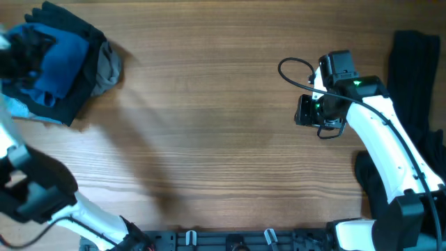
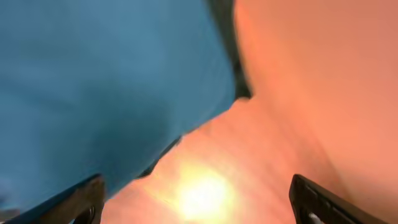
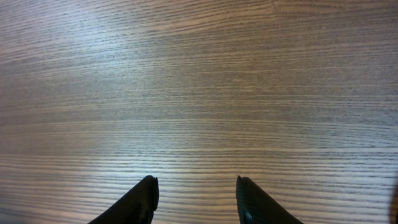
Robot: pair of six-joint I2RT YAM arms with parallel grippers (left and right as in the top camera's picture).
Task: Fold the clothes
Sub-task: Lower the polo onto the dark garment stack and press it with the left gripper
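Blue garment: on top of the clothes pile at the counter's 10 o'clock corner; it fills the upper left of the left wrist view.
Dark garment: beneath the blue one, showing round its edges.
Grey garment: bunched against the pile's 3 o'clock side.
Left arm: blurred, along the 9 o'clock edge, reaching over the pile.
Left jaws: spread wide just above the pile. Blue cloth lies below the finger at 7 o'clock of the wrist view, and nothing is pinched between the two.
Counter: wood grain.
Right arm: white, rising from 5 o'clock.
Right jaws: parted partway with nothing between them, over bare wood toward 3 o'clock.
Black cloth: lies along the 2 o'clock edge.
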